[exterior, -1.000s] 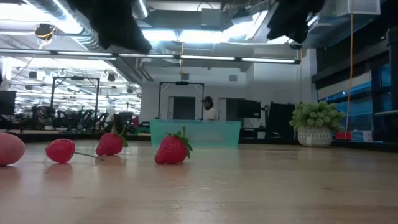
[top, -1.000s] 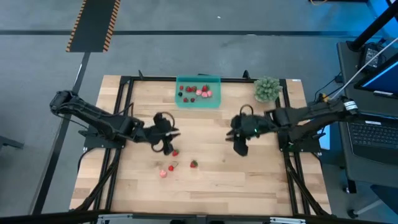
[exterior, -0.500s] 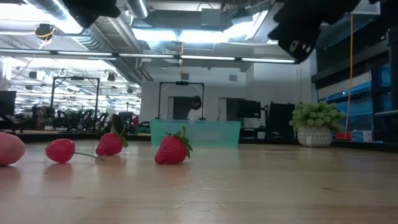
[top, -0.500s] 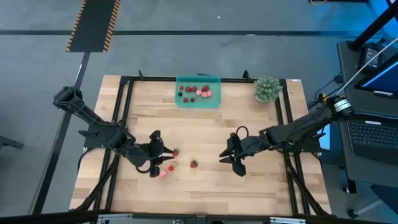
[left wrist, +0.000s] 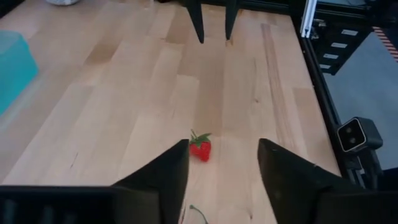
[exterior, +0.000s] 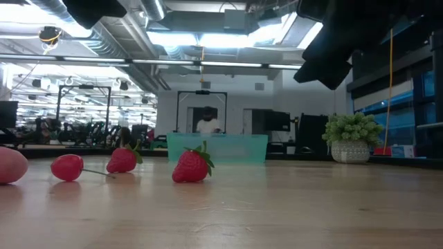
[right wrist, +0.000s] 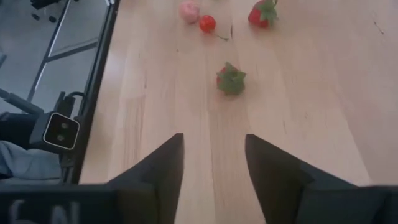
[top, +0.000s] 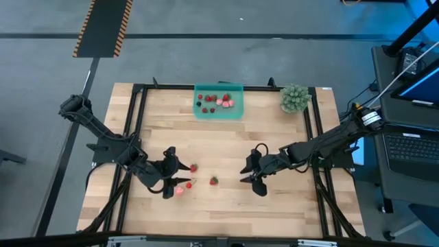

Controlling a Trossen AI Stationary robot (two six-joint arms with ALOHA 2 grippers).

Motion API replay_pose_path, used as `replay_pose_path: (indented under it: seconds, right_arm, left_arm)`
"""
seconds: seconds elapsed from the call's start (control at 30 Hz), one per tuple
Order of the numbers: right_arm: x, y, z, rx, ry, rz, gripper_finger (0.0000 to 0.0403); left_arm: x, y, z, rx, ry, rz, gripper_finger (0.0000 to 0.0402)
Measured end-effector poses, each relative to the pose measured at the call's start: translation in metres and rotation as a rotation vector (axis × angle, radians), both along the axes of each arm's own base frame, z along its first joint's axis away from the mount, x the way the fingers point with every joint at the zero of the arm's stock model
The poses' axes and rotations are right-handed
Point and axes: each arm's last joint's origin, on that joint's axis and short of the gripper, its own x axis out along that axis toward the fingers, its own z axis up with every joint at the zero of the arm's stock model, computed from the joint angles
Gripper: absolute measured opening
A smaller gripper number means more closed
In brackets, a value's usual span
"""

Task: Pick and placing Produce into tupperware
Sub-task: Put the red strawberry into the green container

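Several loose pieces of produce lie on the wood near the table's near edge: a strawberry (top: 214,181), a second strawberry (top: 194,167), a red cherry-like piece (top: 188,184) and a pale pink piece (top: 180,191). The teal tupperware (top: 219,101) sits at the far edge with several pieces inside. My left gripper (top: 177,174) hovers open just left of the loose pieces. Its wrist view shows the strawberry (left wrist: 201,148) ahead of the open fingers. My right gripper (top: 247,173) hovers open to the right of the same strawberry (right wrist: 231,79).
A green potted plant (top: 295,97) stands at the far right corner, and shows in the low view as the plant (exterior: 353,138). Black frame rails run along the table's left and right sides. Bare wood lies between the loose pieces and the tupperware (exterior: 218,147). A person stands in the room behind.
Both grippers have moved from mid-table toward the near edge, and the right one has come lower. The left one has closed in on the loose pieces, and the right one has moved toward the strawberry from the right. The produce has not moved.
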Motion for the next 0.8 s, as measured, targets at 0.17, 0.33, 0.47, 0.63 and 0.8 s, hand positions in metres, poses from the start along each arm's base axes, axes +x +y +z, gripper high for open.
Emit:
replay_pose_path:
  seconds: [0.17,0.33,0.47,0.63,0.8]
  right_arm:
    - [0.000,0.000,0.000,-0.010,-0.007,0.010,0.0215]
    - [0.000,0.000,0.000,-0.011,-0.008,0.012,0.0226]
    - [0.000,0.001,0.001,-0.009,-0.012,0.012,0.0223]
    - [0.003,0.001,0.005,0.011,-0.061,0.007,0.0222]
    - [0.009,0.003,0.004,0.003,-0.105,0.022,0.0222]
  left_arm:
    - [0.000,0.000,0.000,0.001,0.001,0.000,0.0215]
    - [0.000,0.000,0.000,-0.003,0.002,0.003,0.0218]
    - [-0.002,-0.001,-0.002,-0.007,0.015,0.002,0.0214]
    - [0.002,-0.006,-0.009,-0.027,0.046,0.005,0.0213]
    - [0.005,-0.013,-0.020,-0.033,0.111,-0.051,0.0213]
